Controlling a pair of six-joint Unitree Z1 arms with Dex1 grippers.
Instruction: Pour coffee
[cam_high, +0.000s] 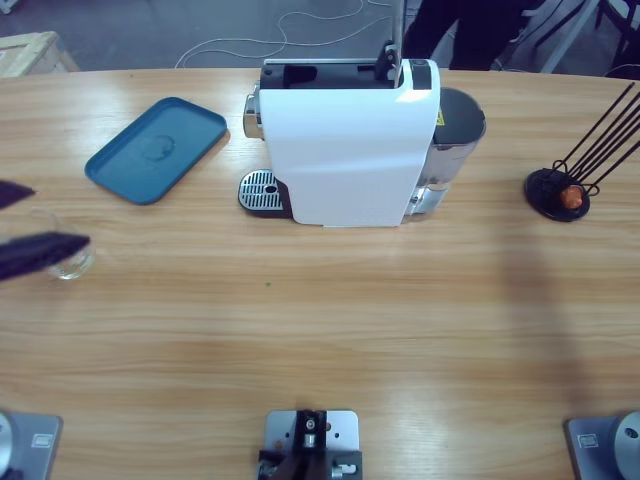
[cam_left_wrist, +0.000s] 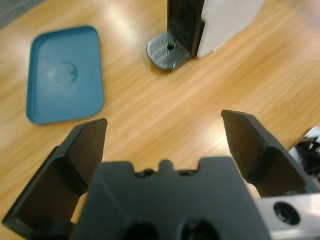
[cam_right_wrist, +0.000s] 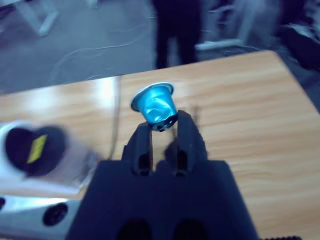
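A white coffee machine (cam_high: 345, 140) stands mid-table, its lid lever raised and its metal drip grate (cam_high: 262, 190) facing left. A clear glass cup (cam_high: 68, 262) sits near the left edge. My left gripper (cam_high: 30, 225) is open there, with the cup beside its nearer jaw. Along the open left gripper (cam_left_wrist: 162, 130) nothing lies between the jaws, and the drip grate (cam_left_wrist: 169, 49) shows ahead. My right gripper (cam_right_wrist: 162, 127) is shut on a blue capsule (cam_right_wrist: 156, 106), held above the table near the machine's water tank (cam_right_wrist: 35, 145). The right arm does not show in the high view.
A blue tray (cam_high: 155, 148) lies left of the machine, also visible as the tray (cam_left_wrist: 64, 74) in the left wrist view. A black wire capsule holder (cam_high: 565, 190) with an orange capsule stands at the right. A person stands beyond the table's far edge.
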